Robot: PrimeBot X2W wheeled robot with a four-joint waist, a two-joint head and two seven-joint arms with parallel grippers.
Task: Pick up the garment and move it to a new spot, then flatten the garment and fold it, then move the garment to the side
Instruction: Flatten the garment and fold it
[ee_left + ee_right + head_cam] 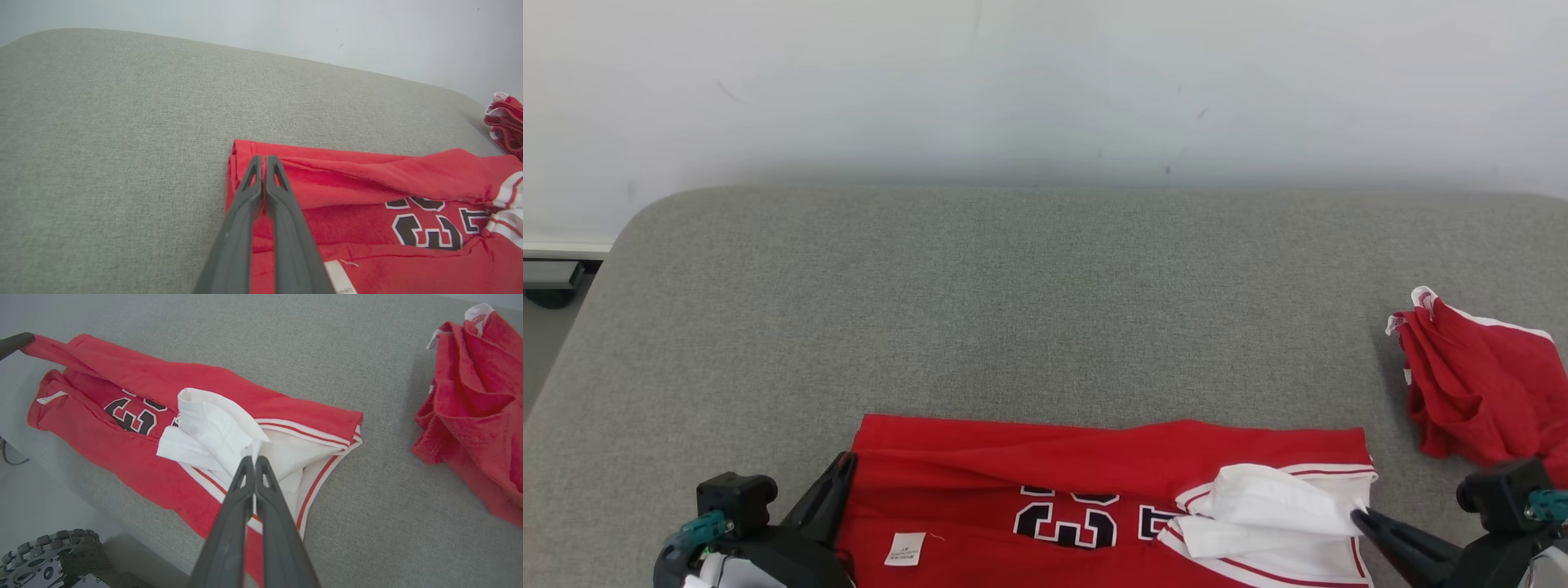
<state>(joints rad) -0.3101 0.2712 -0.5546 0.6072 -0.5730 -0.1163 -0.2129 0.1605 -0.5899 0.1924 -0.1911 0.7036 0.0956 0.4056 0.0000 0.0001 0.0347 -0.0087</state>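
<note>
The red jersey (1013,465) lies at lower centre of the head view on the grey pad (1013,286). The left gripper (263,159) is clamped on its red left edge and the right gripper (254,459) is pinched on its white trim (a second red garment (1478,384) sits at far right).

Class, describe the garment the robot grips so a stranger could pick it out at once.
Start at the grey surface. At its near edge lies the jersey: red, laid out long, with black numerals and white striped trim. The other red garment, far right, is crumpled and shows no numerals.
</note>
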